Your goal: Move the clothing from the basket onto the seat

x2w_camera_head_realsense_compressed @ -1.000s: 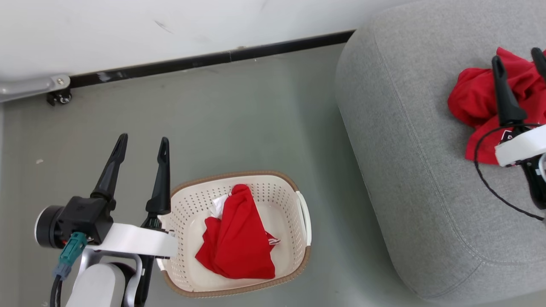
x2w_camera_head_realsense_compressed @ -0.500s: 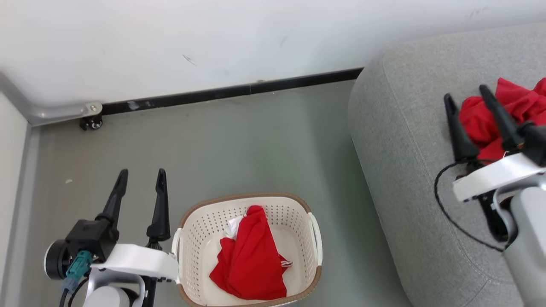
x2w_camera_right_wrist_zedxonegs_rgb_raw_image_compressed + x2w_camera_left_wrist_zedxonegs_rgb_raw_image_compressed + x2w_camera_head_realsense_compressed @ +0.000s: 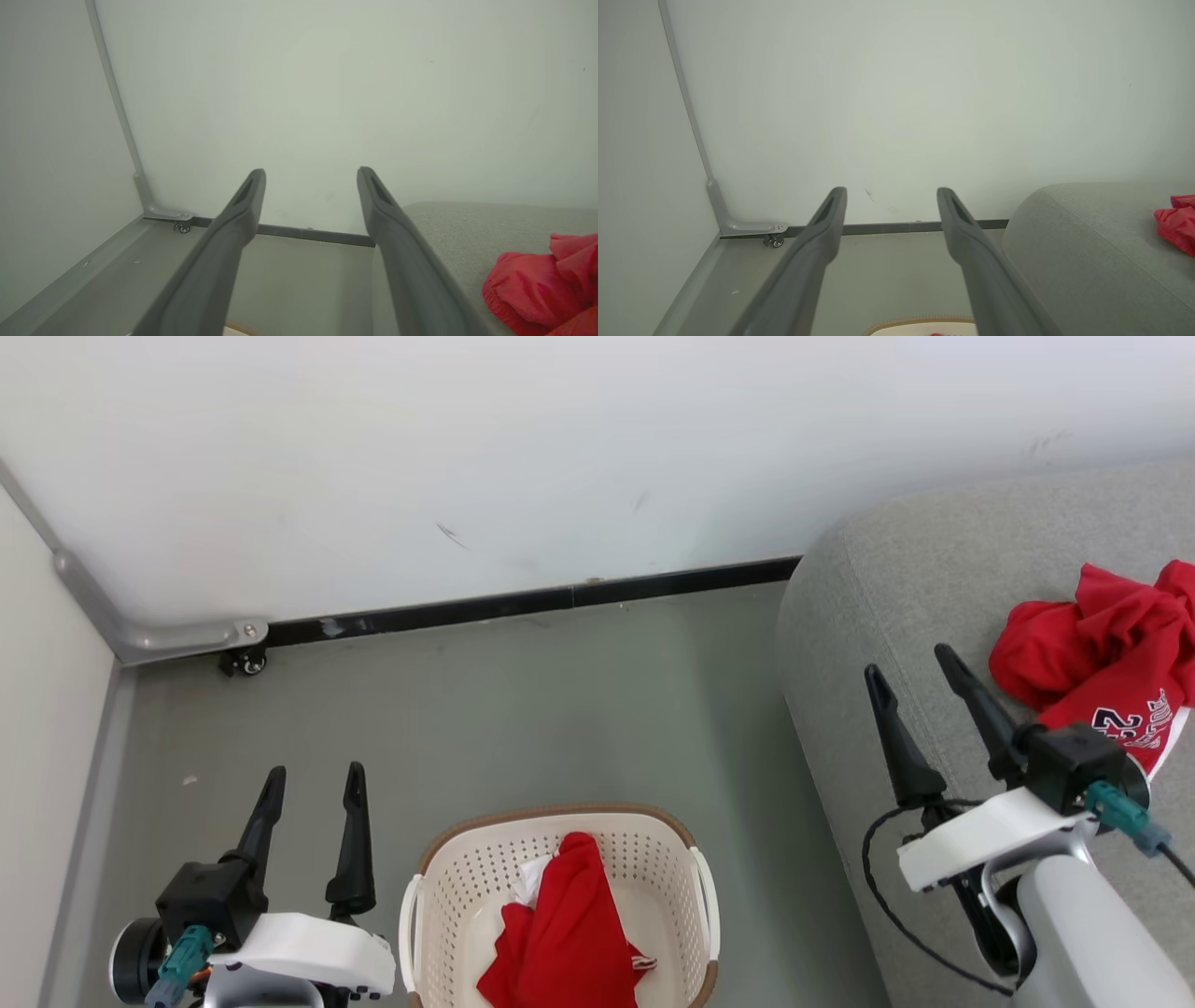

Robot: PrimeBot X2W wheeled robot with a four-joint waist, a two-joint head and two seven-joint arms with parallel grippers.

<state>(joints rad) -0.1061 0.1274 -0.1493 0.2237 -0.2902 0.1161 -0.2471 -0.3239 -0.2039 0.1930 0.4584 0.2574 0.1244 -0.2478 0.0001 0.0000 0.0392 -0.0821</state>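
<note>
The cream basket (image 3: 702, 905) with its brown rim sits on the floor at the bottom middle of the head view, and a red garment (image 3: 569, 943) lies inside it. More red clothing (image 3: 1102, 653), with dark "23" lettering, lies on the grey seat (image 3: 868, 588) at the right. My left gripper (image 3: 313, 784) is open and empty, just left of the basket. My right gripper (image 3: 910, 667) is open and empty above the seat's left part, left of the red pile. The left wrist view shows the seat (image 3: 1087, 233) and the basket's rim (image 3: 920, 321). The right wrist view shows red clothing (image 3: 546, 284).
A white wall (image 3: 467, 457) with a dark baseboard (image 3: 523, 602) runs across the back. A grey metal bracket with a small caster (image 3: 245, 661) sits in the left corner. Grey-green floor (image 3: 523, 709) lies between the wall, basket and seat.
The head camera has tilted up, showing more wall. My right gripper has drawn back off the red pile on the seat, leaving it lying there. The left gripper keeps its place beside the basket.
</note>
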